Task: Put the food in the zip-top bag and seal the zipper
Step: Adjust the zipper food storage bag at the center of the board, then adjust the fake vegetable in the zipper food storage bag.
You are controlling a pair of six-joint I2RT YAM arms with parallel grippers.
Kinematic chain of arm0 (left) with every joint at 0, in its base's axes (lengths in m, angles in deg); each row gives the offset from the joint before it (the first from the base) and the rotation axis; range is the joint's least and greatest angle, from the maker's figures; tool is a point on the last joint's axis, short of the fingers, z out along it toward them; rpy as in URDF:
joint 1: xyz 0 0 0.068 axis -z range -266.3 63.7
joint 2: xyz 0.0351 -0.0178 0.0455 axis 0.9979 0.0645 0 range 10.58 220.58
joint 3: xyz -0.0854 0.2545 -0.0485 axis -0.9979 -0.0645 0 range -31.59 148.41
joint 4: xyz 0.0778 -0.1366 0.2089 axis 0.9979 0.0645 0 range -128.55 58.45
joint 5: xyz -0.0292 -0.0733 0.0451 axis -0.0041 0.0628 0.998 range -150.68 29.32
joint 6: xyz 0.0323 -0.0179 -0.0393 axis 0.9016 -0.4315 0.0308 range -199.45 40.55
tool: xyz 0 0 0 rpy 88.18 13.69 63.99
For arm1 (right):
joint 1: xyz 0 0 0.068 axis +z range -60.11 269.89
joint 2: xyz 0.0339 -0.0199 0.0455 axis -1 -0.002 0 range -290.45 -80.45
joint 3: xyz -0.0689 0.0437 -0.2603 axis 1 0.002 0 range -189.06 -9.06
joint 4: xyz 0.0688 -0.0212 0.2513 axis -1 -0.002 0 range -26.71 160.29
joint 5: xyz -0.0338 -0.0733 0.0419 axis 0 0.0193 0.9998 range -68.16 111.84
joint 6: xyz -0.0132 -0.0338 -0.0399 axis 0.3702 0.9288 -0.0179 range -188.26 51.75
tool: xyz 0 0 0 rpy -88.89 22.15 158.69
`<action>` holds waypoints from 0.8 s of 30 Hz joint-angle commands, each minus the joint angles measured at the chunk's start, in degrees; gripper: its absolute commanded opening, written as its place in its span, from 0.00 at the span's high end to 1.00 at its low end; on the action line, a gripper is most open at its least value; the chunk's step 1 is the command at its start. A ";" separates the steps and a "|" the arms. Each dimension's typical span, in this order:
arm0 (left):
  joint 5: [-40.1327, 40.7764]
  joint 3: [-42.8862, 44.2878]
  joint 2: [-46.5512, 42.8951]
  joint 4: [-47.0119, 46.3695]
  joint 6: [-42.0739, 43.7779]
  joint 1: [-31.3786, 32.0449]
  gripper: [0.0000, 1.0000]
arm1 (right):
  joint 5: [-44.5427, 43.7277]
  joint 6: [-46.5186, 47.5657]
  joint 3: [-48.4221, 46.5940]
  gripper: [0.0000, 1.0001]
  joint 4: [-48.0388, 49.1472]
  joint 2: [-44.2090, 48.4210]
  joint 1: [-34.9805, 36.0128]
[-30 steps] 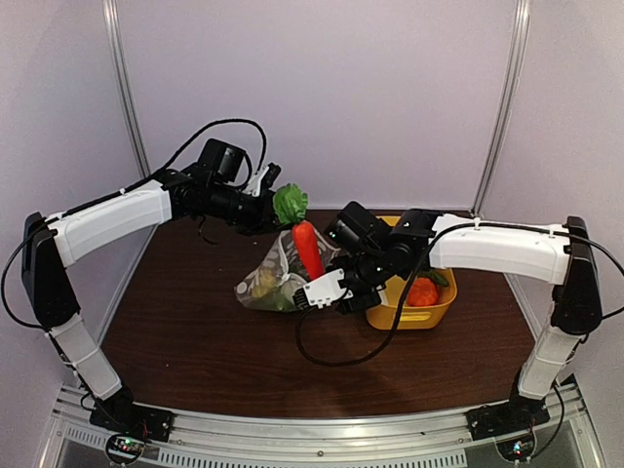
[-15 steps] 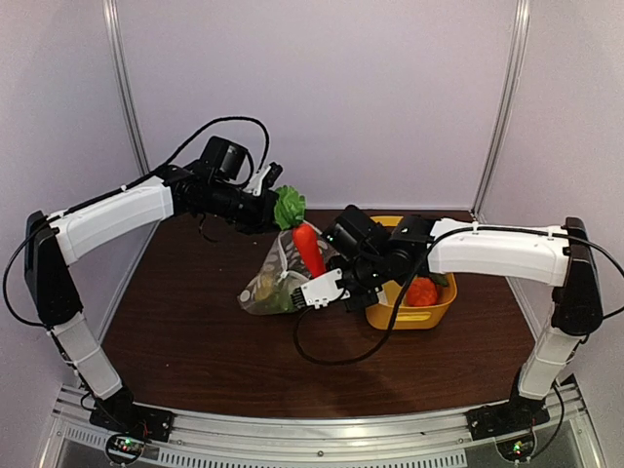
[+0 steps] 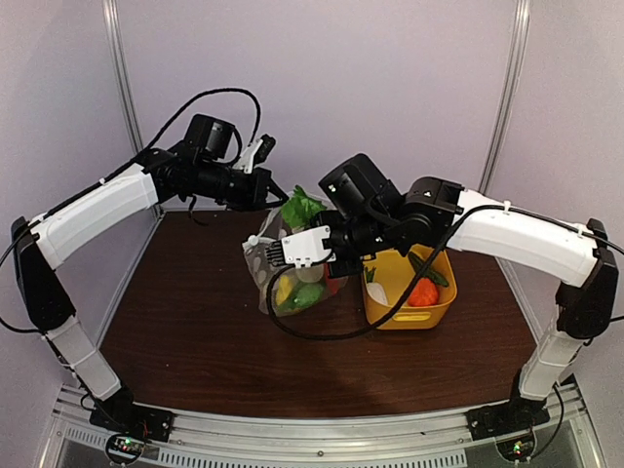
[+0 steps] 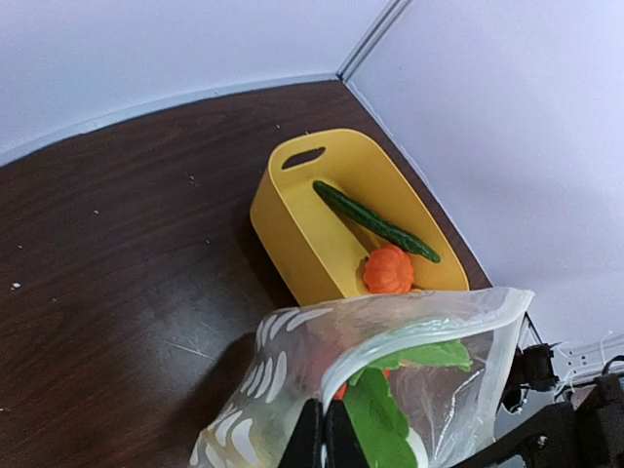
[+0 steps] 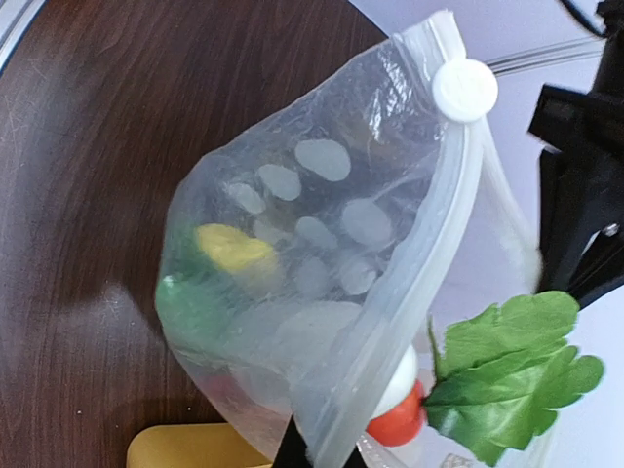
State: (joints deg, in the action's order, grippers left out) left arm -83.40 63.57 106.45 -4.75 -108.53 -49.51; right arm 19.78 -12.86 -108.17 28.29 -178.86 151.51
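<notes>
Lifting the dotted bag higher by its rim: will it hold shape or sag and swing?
Probably sags: the zip-top bag bulges and creases below its zipper, so the film looks soft. Likely bottom-heavy and prone to swing, since the yellow piece and green piece pool low. The leafy top pokes past the mouth, so tilting may spill it.

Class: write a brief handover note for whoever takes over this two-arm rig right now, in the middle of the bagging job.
Left gripper: shut on the mouth edge of the clear white-dotted plastic zip-top bag.
Right gripper: shut on the bag's pale zipper strip, mouth open.
Done: yellow piece, green piece bagged; leafy red-orange carrot pokes from the mouth.
Left: long green cucumber, round orange piece, white piece lie in the yellow plastic basket; bag them, seal.
</notes>
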 commanded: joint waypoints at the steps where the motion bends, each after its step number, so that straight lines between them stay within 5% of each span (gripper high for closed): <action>1: 7.90 2.46 -2.43 0.93 5.54 0.36 1.00 | -3.65 -1.71 2.81 1.00 -1.60 -2.27 -0.10; 4: 26.09 -0.76 -4.27 -0.11 8.24 0.54 1.00 | -4.37 -1.98 6.41 1.00 3.10 -1.05 -0.39; 6: 22.34 4.13 -5.18 3.79 8.12 1.68 1.00 | -5.35 -1.48 6.92 0.94 4.31 -1.15 -0.37; 9: 41.38 -5.64 -10.52 -7.56 13.65 6.55 1.00 | -3.61 -3.10 6.47 0.58 3.10 -1.18 -0.66; 15: 30.36 -7.30 -6.68 -3.84 10.72 1.66 1.00 | 5.29 -7.75 4.00 0.38 0.61 0.26 -1.82; 19: 35.95 -13.69 -7.69 -8.68 11.57 0.78 1.00 | 12.16 -11.01 1.43 0.36 -1.09 1.29 -4.04; 24: 31.18 -16.68 -8.05 -10.60 11.39 0.64 1.00 | 20.04 -20.48 -0.81 0.38 2.90 2.10 -11.30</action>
State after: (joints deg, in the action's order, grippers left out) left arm -51.05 49.62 99.85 -8.84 -97.93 -48.46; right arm 31.23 -24.14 -106.40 28.66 -179.37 145.85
